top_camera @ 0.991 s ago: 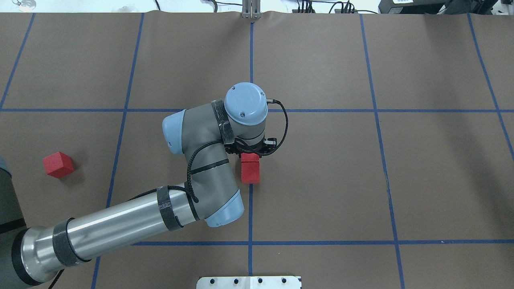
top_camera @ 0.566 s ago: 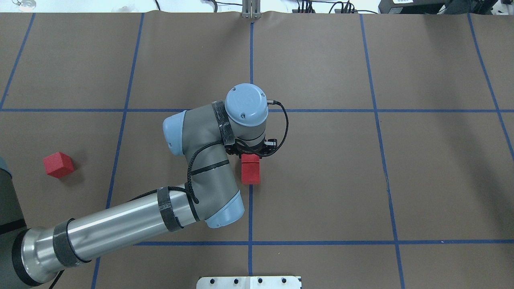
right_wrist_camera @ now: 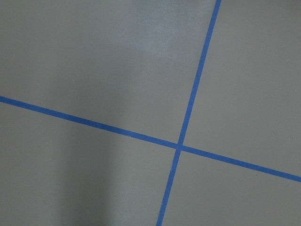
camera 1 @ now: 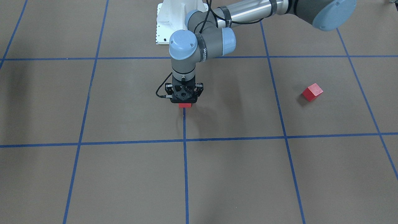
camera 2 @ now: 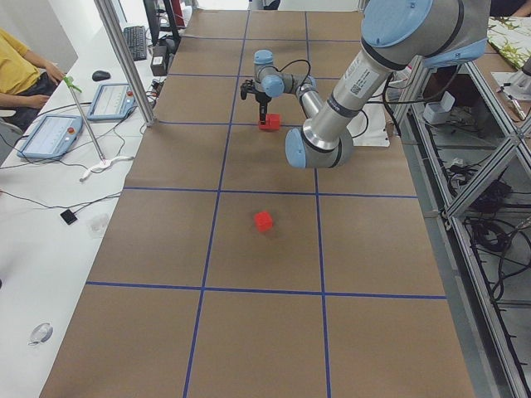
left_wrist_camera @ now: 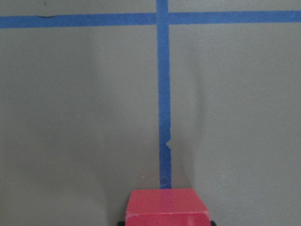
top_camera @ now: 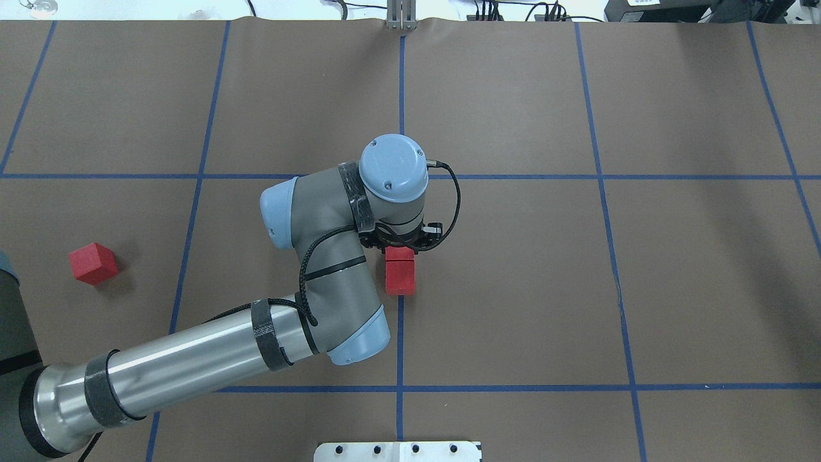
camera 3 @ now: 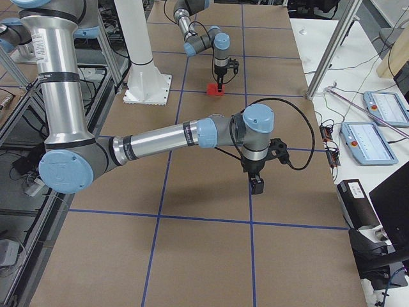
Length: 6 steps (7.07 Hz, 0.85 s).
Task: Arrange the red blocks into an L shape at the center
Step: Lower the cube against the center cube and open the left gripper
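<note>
**Closing In on the L**

Front-facing: the left end effector (camera 1: 184, 101) stands upright over the held block (camera 1: 185, 105). That block is down at the centre (camera 1: 202, 124), on the blue tape line (camera 1: 185, 161). The third block (camera 1: 312, 92) lies well apart, turned off the grid.

Overhead: the held block sits flush against the second block (top_camera: 400, 280), as far as this view shows, and the pair runs along the tape. One more block set sideways against an end would make the L.

Left side: the brown paper surface (camera 2: 265, 332) is flat and matte. A person's sleeve (camera 2: 18, 65) and tablets (camera 2: 51, 135) are at a side desk.

Right side: the right end effector (camera 3: 257, 186) hangs over bare paper, far from every block. I cannot tell whether it is open or closed.

Left wrist: dark fingertips (left_wrist_camera: 120, 223) meet both side faces, so the end effector looks closed on the held block.

Right wrist: only crossing tape.

These blocks look light, rigid and matte, so they are unlikely to slip. They take up just over half the finger span. Take two opposite flat faces squarely, choosing faces that will not abut a neighbour.
</note>
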Each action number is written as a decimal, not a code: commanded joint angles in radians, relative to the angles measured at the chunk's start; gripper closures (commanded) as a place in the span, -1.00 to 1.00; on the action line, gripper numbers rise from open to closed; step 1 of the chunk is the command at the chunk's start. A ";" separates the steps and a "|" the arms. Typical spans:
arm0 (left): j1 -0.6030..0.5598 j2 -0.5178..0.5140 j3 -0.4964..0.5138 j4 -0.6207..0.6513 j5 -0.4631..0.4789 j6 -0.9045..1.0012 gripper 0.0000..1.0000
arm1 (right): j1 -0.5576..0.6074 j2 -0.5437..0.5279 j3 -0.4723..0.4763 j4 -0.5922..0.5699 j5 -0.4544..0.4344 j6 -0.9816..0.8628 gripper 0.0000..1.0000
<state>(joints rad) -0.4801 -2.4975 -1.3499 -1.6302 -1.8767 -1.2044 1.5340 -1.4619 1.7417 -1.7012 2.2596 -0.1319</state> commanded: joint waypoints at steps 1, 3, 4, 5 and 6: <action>0.000 0.000 0.000 0.000 0.001 0.002 0.12 | 0.000 0.000 -0.001 0.000 0.000 0.000 -0.99; 0.000 0.000 0.002 0.000 0.001 0.002 -0.06 | 0.000 0.002 -0.001 0.000 0.000 0.000 -0.99; 0.000 0.000 0.002 0.000 -0.001 0.002 -0.15 | 0.000 0.002 -0.001 0.000 0.000 0.000 -0.99; 0.000 0.000 0.002 0.000 0.001 0.002 -0.25 | 0.000 0.003 -0.002 0.000 0.000 0.000 -0.99; 0.000 0.000 0.002 0.000 0.001 0.003 -0.46 | 0.000 0.008 -0.011 0.000 0.000 0.000 -0.99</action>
<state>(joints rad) -0.4801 -2.4973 -1.3484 -1.6306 -1.8765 -1.2023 1.5340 -1.4581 1.7378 -1.7012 2.2595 -0.1319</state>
